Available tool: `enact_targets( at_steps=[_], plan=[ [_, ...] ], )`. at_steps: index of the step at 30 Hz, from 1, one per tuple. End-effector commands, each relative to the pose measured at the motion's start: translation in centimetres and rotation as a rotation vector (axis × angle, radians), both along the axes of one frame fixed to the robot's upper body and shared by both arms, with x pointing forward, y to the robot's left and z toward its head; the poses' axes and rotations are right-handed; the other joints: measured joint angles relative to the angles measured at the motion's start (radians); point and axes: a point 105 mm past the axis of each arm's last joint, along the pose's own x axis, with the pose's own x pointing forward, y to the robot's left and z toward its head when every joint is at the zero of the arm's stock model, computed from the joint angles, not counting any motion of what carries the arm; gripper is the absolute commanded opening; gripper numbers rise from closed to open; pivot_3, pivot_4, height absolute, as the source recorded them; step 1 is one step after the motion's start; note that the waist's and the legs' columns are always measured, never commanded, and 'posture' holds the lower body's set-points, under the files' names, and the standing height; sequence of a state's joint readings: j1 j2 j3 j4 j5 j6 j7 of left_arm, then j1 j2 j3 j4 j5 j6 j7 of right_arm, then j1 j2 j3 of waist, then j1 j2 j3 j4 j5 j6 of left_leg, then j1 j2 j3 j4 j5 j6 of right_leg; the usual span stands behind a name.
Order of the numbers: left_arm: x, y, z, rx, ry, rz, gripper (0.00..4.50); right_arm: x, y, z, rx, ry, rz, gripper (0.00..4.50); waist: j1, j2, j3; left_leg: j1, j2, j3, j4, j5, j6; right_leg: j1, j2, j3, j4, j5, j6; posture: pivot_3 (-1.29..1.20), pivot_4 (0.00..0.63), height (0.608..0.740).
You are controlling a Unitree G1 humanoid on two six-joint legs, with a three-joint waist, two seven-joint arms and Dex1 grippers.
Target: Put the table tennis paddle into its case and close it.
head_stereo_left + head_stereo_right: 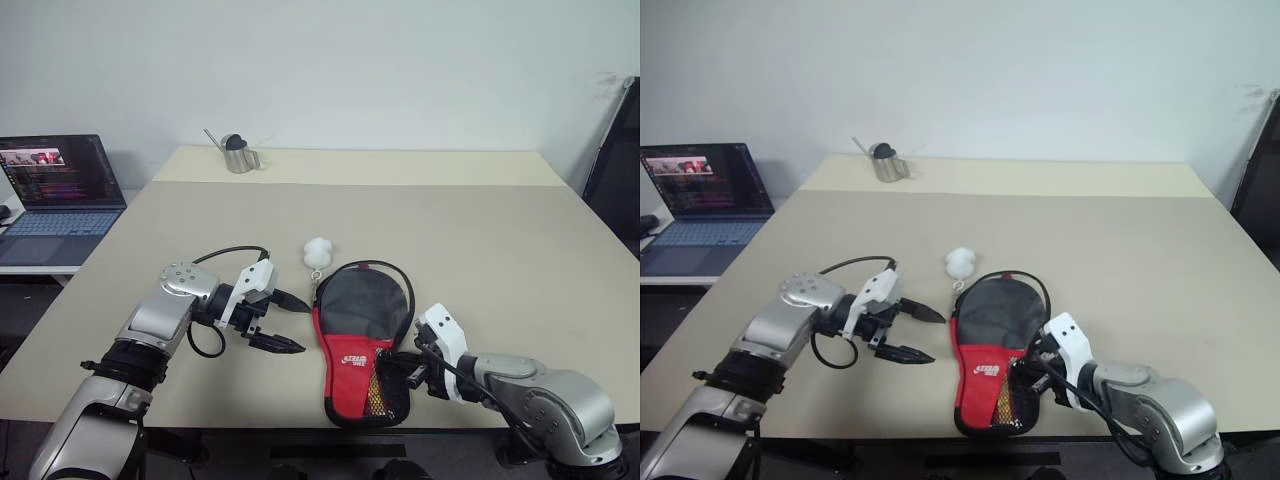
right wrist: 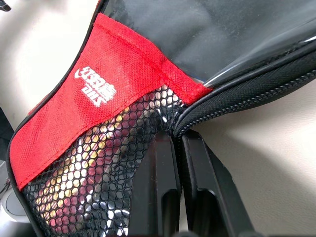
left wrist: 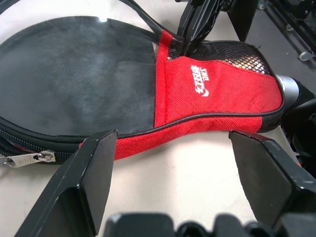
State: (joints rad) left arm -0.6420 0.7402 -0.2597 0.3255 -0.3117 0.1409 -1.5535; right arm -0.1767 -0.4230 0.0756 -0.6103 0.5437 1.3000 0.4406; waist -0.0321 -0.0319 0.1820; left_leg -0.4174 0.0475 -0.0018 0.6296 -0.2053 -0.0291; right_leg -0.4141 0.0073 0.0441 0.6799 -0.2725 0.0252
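case flat on the beige table near the front edge, round black end away from the robot, red panel with white logo and mesh pocket toward the front; zipper looks run along the edge, metal pull visible at the round end on the left side. paddle itself can't be made out, so can't tell from here whether it's inside. right end effector clenched, fingers pressed together right at the case's zipper seam beside the mesh pocket; whether it pinches the edge or just touches it, can't tell. left end effector released, fingers spread wide, just left of the case and not touching it. small white ball-like thing just beyond the round end. metal cup at the far side of the table, laptop on a side surface to the left
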Motion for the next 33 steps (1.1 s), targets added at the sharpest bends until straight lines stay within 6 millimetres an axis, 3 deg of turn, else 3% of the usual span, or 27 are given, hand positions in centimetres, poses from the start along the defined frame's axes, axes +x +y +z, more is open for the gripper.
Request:
enact_targets(
  at_steps=[1,4,7,17,22,25,33],
  plan=[
    [-0.5,-0.3,0.7,-0.007,-0.006,-0.071,3.95,-0.5,0.3,-0.5,-0.008,0.023,0.001,0.02,0.000,0.000,0.000,0.000,0.000,0.000,0.000,0.000,0.000,0.000,0.000,0.000,0.000,0.000,0.000,0.00,0.150,0.740],
    [-0.5,-0.5,0.7,-0.011,-0.008,-0.072,3.95,0.0,-0.1,-0.2,0.005,0.009,-0.041,0.02,0.000,0.000,0.000,0.000,0.000,0.000,0.000,0.000,0.000,0.000,0.000,0.000,0.000,0.000,0.000,0.00,0.150,0.740],
    [-0.4,-0.6,0.8,-0.013,-0.011,-0.070,3.95,0.2,-0.8,-0.1,-0.001,0.002,-0.090,0.73,0.000,0.000,0.000,0.000,0.000,0.000,0.001,0.000,0.000,0.000,0.000,0.000,0.001,0.000,0.000,0.00,0.150,0.740],
    [-0.4,-0.8,0.9,-0.028,-0.014,-0.058,3.95,0.2,-2.9,2.1,-0.034,-0.107,-0.141,4.10,0.000,0.000,0.000,0.000,0.000,-0.001,0.002,0.000,0.000,0.001,0.000,0.000,0.001,0.001,0.000,0.00,0.150,0.740],
    [0.2,-1.0,1.7,-0.074,-0.028,-0.003,3.95,0.6,-2.2,5.7,0.042,-0.249,-0.099,4.10,-0.001,0.000,0.000,0.001,0.000,-0.001,0.002,0.000,0.000,0.001,0.000,0.000,0.001,0.001,0.000,0.00,0.150,0.740],
    [2.3,-1.7,3.3,-0.204,-0.041,0.163,3.95,1.5,-1.4,7.0,0.024,-0.343,-0.078,4.48,-0.002,0.000,0.000,0.001,0.000,-0.001,0.002,0.000,0.000,0.001,0.001,0.000,0.001,0.001,0.000,0.00,0.150,0.740],
    [3.3,-1.0,4.1,-0.283,-0.049,0.333,3.95,3.9,2.0,7.2,0.012,-0.429,0.020,4.48,-0.003,0.000,0.000,0.001,0.000,-0.001,0.001,0.000,0.000,0.001,0.001,0.000,0.001,0.001,0.000,0.00,0.150,0.740]
  ],
)
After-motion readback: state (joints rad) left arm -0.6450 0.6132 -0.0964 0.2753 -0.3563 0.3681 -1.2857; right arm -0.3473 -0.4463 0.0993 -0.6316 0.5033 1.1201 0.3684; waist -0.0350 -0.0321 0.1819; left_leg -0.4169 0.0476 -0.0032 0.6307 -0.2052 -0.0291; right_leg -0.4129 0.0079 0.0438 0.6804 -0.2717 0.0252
